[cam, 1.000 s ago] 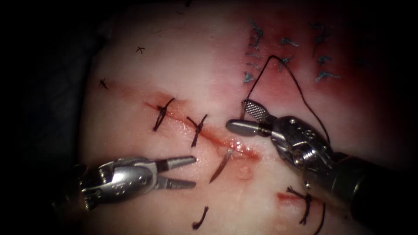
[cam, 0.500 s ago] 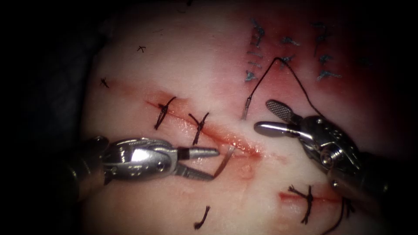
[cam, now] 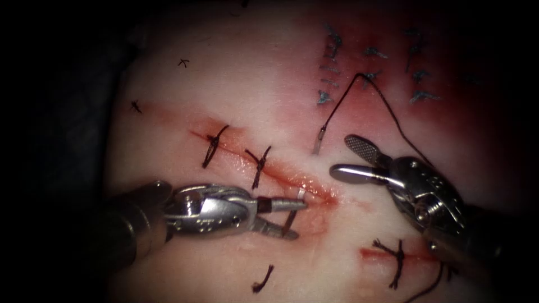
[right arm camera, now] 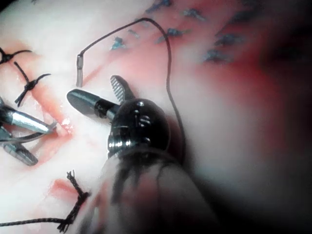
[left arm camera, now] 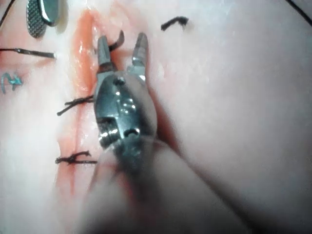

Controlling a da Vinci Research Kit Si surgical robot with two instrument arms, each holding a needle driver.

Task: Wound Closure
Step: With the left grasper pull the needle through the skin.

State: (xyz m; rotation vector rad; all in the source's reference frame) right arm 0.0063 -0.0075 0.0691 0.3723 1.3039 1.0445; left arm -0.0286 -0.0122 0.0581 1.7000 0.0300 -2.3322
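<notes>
two tools frame the open end of the cut: the left tool (cam: 286, 216) has its jaws parted around the needle's (cam: 293, 210) emerged tip end, one jaw either side of it and not yet closed on it, so it holds nothing; half a second ago it stood a little further left with the needle just off its lower jaw. the right tool (cam: 351, 157) sits released on the right of the cut, jaws spread and empty, near the needle's tail. the needle is in the tissue (cam: 236, 84): its tail with the swage (cam: 318, 140) stands out above and right of the cut, its point end rises on the lower left side beside the left tool. the thread (cam: 387, 109) arcs from the swage up and round behind the right tool. two knotted stitches (cam: 258, 165) already close the left stretch of the cut; the right stretch (cam: 306, 185), wet with red fluid, is open. as i judge it, this third stitch is halfway: bite placed, needle not drawn out, thread not pulled through or tied, and a cut end of thread (cam: 261, 280) lies below
</notes>
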